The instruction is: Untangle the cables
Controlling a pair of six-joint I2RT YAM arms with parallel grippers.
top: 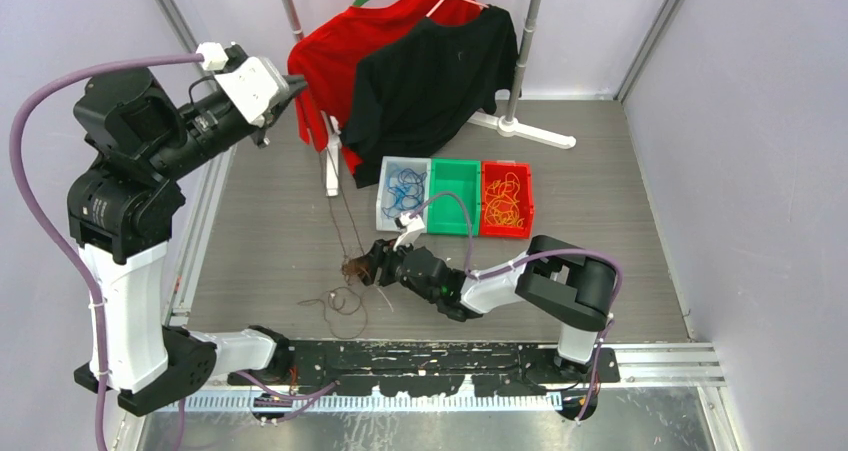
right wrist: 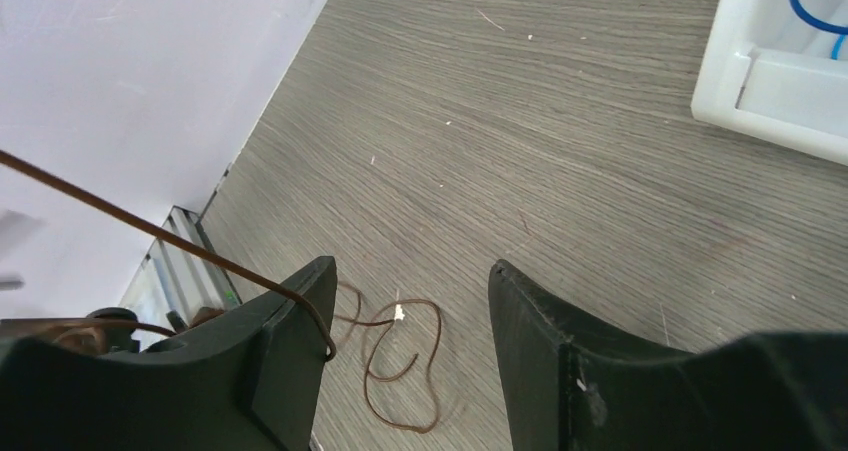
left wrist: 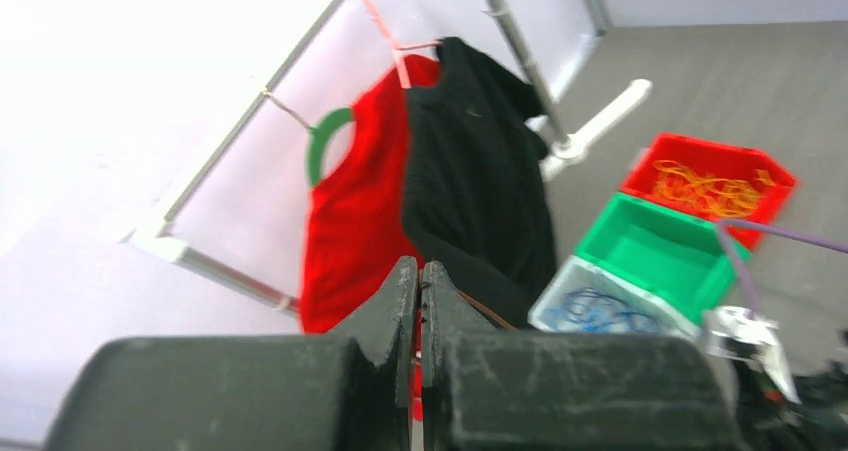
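A thin dark brown cable runs taut from my raised left gripper down to a brown tangle just above the table. In the left wrist view the left gripper is shut, and the brown cable comes out between its tips. My right gripper sits low beside the tangle. Its jaws stand open, with the brown cable hooked over the left finger. Loose brown loops lie on the table beyond. Blue cables and orange cables lie in bins.
Three bins stand in a row at mid-table: white, green, red. Behind them a clothes rack holds a red shirt and a black shirt. More brown loops lie near the front rail.
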